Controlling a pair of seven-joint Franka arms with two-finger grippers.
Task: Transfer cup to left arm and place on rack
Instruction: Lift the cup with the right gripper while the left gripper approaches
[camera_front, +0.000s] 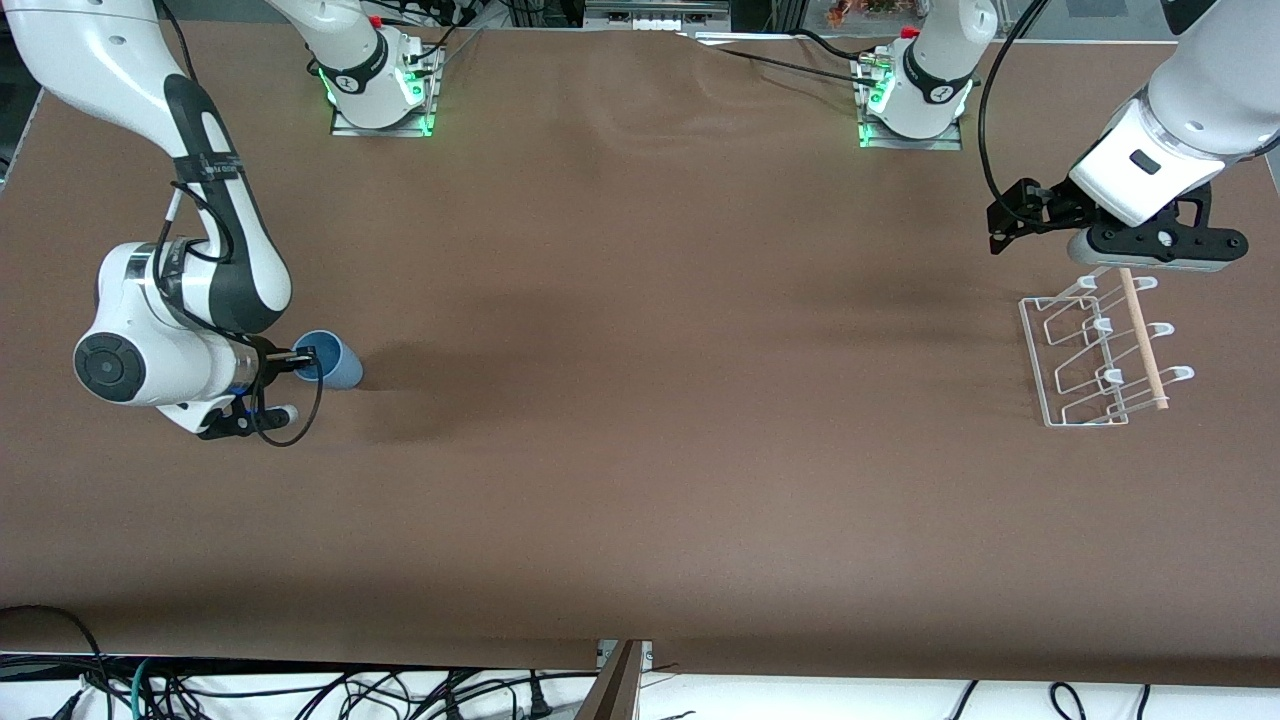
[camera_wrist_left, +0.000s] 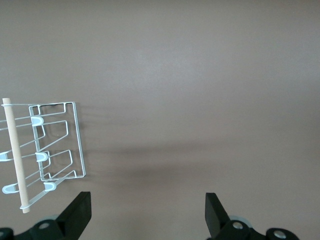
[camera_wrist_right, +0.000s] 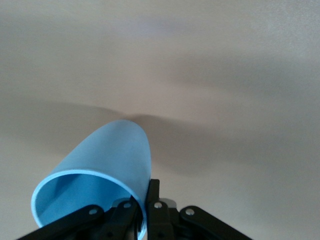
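The light-blue cup (camera_front: 338, 362) is held roughly upright above the right arm's end of the table, its mouth toward the right gripper (camera_front: 303, 355). That gripper is shut on the cup's rim, one finger inside and one outside; the right wrist view shows the cup (camera_wrist_right: 107, 160) and this pinch by the gripper (camera_wrist_right: 144, 197). The white wire rack (camera_front: 1098, 352) with its wooden dowel (camera_front: 1142, 338) stands at the left arm's end. The left gripper (camera_front: 1160, 250) hangs over the rack's edge nearest the bases. It is open wide and empty (camera_wrist_left: 147, 202), with the rack (camera_wrist_left: 55, 150) beside it.
The brown table (camera_front: 650, 400) is bare between cup and rack. The two arm bases (camera_front: 380, 80) (camera_front: 915, 95) stand along the edge farthest from the front camera. Cables lie below the table's front edge.
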